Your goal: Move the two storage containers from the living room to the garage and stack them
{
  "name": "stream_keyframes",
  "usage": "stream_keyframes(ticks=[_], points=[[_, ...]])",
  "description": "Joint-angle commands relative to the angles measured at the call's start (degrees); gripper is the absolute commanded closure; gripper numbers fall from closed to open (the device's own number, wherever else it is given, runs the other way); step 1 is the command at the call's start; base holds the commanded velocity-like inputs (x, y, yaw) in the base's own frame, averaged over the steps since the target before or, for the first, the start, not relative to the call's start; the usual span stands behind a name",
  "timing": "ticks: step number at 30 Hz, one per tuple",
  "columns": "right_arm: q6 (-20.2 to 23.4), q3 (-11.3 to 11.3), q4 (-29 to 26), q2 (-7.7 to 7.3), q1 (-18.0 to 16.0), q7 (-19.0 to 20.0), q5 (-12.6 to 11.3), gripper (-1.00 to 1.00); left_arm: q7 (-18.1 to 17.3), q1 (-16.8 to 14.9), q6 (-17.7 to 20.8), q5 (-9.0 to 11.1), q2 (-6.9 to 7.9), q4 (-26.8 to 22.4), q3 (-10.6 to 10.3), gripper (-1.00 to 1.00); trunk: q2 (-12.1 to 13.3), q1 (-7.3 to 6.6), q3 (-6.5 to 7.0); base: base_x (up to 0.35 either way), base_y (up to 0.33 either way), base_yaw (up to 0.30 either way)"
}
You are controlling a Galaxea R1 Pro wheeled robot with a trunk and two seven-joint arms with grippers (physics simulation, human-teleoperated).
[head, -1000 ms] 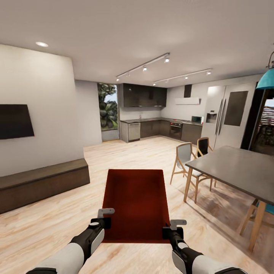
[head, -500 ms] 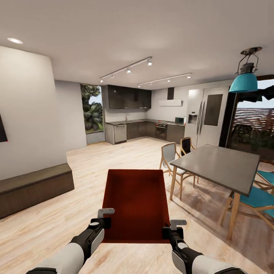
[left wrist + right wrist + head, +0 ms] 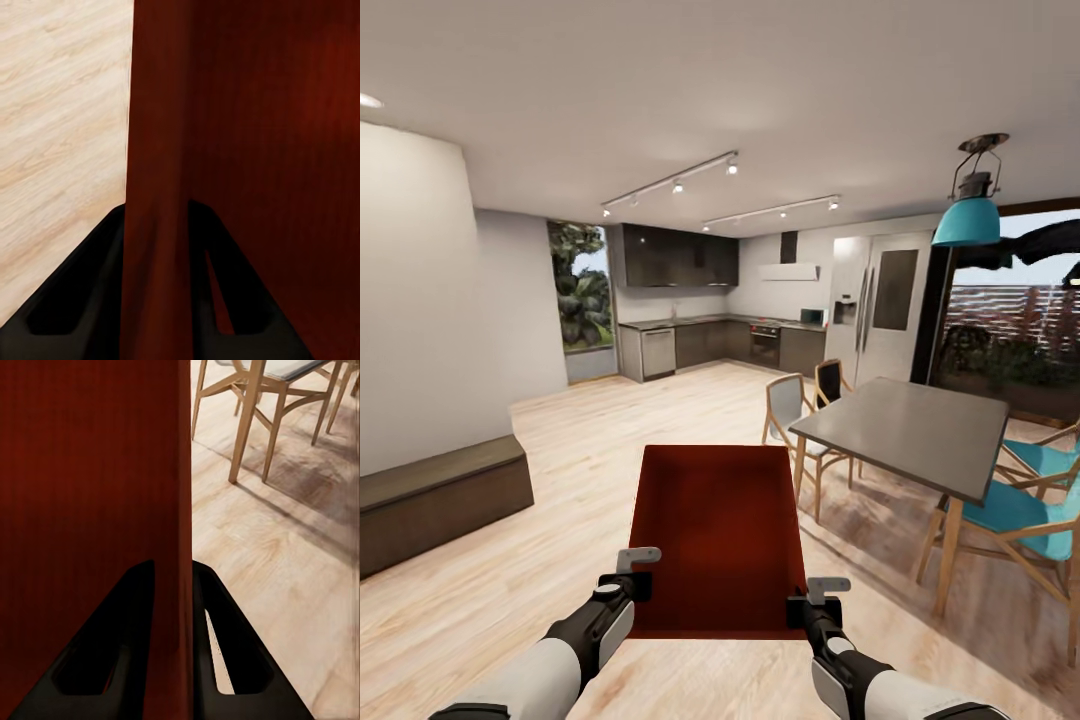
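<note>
While it rides in front of the robot above the wood floor (image 3: 510, 560), the storage container (image 3: 715, 535) looks stiff, light and thin-walled, best held by its side walls. Left gripper (image 3: 632, 580) and right gripper (image 3: 807, 605) each pinch one near corner; its long axis points far, toward the kitchen (image 3: 700, 335).

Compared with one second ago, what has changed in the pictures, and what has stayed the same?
The camera has turned to the right: the bench, kitchen and dining table slid left in the head view, the wall TV left the picture, and the teal lamp came fully in. The red container stays held by the left gripper and right gripper, each clamped on a wall.
</note>
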Motion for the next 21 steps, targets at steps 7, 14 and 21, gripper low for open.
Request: stream_keyframes(ticks=[7,14,21], points=[[-0.3,-1.7,0.0,-0.01,-0.1,-1.0,-1.8,1.0,0.8,0.0,0.4,-0.7,0.04,-0.2,1.6,1.0,-0.1,0.01,-0.26,0.0,0.0,-0.263],[-0.3,-1.7,0.0,0.01,-0.1,-0.9,-1.8,1.0,0.8,0.0,0.4,-0.7,0.04,-0.2,1.6,1.0,-0.1,0.01,-0.42,0.0,0.0,-0.265],[-0.4,-1.7,0.0,0.01,-0.1,-0.9,-1.8,1.0,0.7,0.0,0.4,0.5,0.21,0.0,1.5,1.0,-0.1,0.01,-0.59,0.0,0.0,-0.264]])
